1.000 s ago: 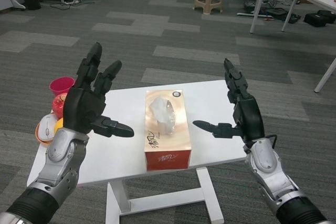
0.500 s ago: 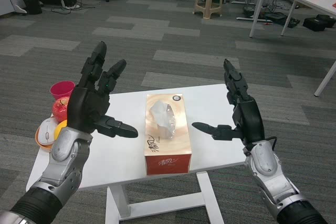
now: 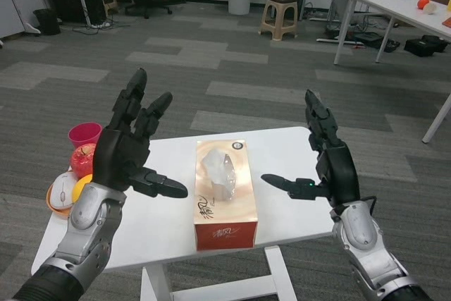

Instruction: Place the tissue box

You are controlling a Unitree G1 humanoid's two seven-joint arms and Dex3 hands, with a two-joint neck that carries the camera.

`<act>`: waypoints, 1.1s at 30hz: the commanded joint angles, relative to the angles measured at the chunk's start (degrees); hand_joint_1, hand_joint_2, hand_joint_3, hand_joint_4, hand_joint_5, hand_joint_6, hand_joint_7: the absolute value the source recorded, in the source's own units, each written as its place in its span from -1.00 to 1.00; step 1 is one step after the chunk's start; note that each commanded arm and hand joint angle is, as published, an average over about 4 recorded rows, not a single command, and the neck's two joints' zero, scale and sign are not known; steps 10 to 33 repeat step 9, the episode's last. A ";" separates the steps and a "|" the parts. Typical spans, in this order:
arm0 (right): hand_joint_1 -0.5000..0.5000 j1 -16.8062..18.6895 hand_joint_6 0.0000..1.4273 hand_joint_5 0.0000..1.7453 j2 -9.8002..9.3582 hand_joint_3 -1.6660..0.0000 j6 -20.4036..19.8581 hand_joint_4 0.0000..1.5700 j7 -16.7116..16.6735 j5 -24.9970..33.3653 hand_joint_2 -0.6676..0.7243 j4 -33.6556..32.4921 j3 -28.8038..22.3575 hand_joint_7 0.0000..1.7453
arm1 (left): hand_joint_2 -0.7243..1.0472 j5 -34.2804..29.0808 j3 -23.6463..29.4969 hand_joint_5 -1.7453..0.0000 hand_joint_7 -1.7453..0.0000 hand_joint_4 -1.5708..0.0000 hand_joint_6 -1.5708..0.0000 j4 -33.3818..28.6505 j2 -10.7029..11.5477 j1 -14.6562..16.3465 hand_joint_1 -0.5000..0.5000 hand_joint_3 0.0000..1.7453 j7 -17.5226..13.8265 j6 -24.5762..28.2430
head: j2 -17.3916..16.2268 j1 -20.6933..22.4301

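Head view: the box (image 3: 225, 184) lies on the table (image 3: 282, 153), its near end at the front edge, between the left hand (image 3: 127, 156) and right hand (image 3: 330, 160), both released with fingers spread, touching nothing. An uneven squeeze could push the box off that edge. Since the earlier frame the camera has tilted up; hands and box keep their places

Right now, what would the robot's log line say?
box: on table, untouched | left robot hand: open, beside box | right robot hand: open, beside box
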 commanded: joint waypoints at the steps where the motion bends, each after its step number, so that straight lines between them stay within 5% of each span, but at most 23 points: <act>1: -0.92 -1.01 -1.00 -1.00 0.43 0.62 -1.04 -1.00 -0.43 0.08 -0.50 -0.42 -0.56 -0.86 | -0.20 0.10 0.41 0.29 1.00 1.00 1.00 0.42 -0.04 -0.61 1.00 -1.00 -0.23 -0.38 | 0.88 1.02; 9: -0.92 -1.49 -1.00 -1.00 -0.25 0.62 -1.04 -1.00 -0.41 0.06 -0.48 0.39 -0.50 -0.92 | -0.20 1.52 1.65 0.29 1.00 1.00 1.00 0.42 -2.23 -0.35 1.00 -1.00 -0.21 -0.18 | 4.65 1.51; 33: -0.92 -1.49 -1.00 -1.00 -0.25 0.62 -1.04 -1.00 -0.41 0.06 -0.48 0.39 -0.50 -0.92 | -0.20 1.52 1.65 0.29 1.00 1.00 1.00 0.42 -2.23 -0.35 1.00 -1.00 -0.21 -0.18 | 4.65 1.51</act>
